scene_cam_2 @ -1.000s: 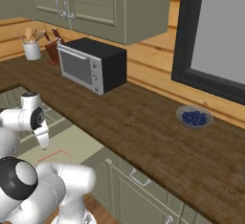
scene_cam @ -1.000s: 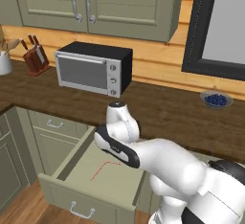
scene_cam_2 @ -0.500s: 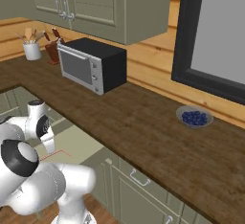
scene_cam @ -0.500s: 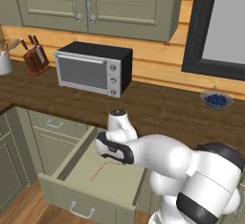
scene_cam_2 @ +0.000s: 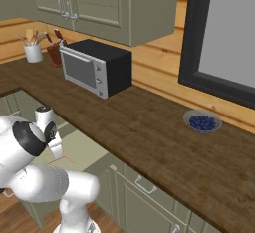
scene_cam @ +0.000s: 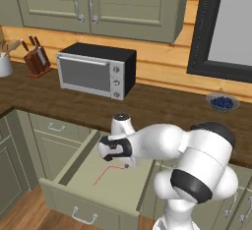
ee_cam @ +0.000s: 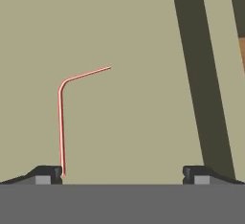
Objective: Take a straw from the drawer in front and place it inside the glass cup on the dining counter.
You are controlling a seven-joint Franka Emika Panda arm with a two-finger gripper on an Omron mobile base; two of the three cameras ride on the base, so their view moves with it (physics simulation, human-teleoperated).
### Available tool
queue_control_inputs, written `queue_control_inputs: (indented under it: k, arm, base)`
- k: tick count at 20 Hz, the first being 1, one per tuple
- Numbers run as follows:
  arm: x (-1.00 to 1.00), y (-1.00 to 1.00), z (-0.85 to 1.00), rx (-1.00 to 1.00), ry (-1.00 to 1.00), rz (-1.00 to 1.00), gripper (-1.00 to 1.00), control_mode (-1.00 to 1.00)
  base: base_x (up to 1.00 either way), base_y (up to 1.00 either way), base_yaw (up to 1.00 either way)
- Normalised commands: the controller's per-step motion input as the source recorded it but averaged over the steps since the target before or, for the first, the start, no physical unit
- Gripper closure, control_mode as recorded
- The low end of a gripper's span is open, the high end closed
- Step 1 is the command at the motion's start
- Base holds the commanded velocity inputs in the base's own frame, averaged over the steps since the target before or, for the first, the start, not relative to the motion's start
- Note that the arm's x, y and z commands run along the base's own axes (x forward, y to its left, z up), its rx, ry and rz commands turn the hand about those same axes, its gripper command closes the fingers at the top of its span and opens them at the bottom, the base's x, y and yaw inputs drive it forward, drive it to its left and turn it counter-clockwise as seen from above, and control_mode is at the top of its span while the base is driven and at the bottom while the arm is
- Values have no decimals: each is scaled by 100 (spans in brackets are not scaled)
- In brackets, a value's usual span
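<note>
We find the tool (ee_cam: 122, 175) spread wide and empty, poised low over the open drawer (scene_cam: 125, 185). The straw (ee_cam: 61, 117) lies flat on the drawer floor, beside one fingertip rather than centred, so the grasp likely needs realignment.

Red straw (ee_cam: 61, 122) on the pale beige floor of the sage-green drawer (scene_cam: 74, 202), beside a dark brown wood-grain worktop (scene_cam_2: 149, 132)

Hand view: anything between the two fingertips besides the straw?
No. In the hand view the straw runs up beside one of the fingertips; the rest of the stretch across the open gripper is bare drawer floor.
</note>
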Motion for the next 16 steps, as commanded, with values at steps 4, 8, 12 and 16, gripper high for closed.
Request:
queue_control_inputs:
  k: [4,8,12,16]
  arm:
    - [14,5,-29,0,0,-1,-100,-100]
    - [12,18,-25,0,-1,-4,-100,-100]
    - [9,11,-13,0,-1,-5,-100,-100]
    - [14,1,-20,0,-1,-2,-100,-100]
  base:
    - [0,0,0]
    - [0,0,0]
    - [0,0,0]
    - [0,0,0]
